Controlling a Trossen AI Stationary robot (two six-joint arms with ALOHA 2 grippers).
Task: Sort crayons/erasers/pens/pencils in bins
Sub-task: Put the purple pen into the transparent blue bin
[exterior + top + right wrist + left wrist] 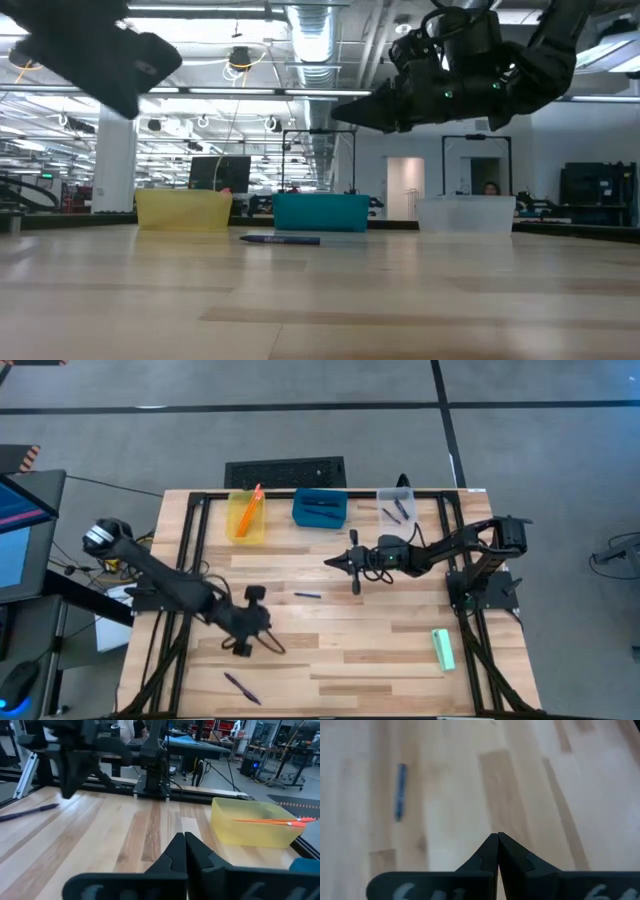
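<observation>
Over the pale plank table (330, 650), my right gripper (330, 562) hangs empty with its dark fingers pressed together, while my left gripper (265, 624), likewise closed on nothing, is moving over the left-middle of the table. A slim blue pen (307, 595) lies flat between them. Orange pencils (250, 508) lean in the translucent yellow bin (246, 520), beside the solid blue bin (320, 508) and the clear bin (396, 507); the mint-green eraser (443, 649) lies at the right.

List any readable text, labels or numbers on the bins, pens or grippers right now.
None can be read.
Left gripper: pale marks on its body, cut off and blurred.
Blue pen: faint print on the barrel, too small to read.
Yellow bin, blue bin, clear bin: no labels visible.
</observation>
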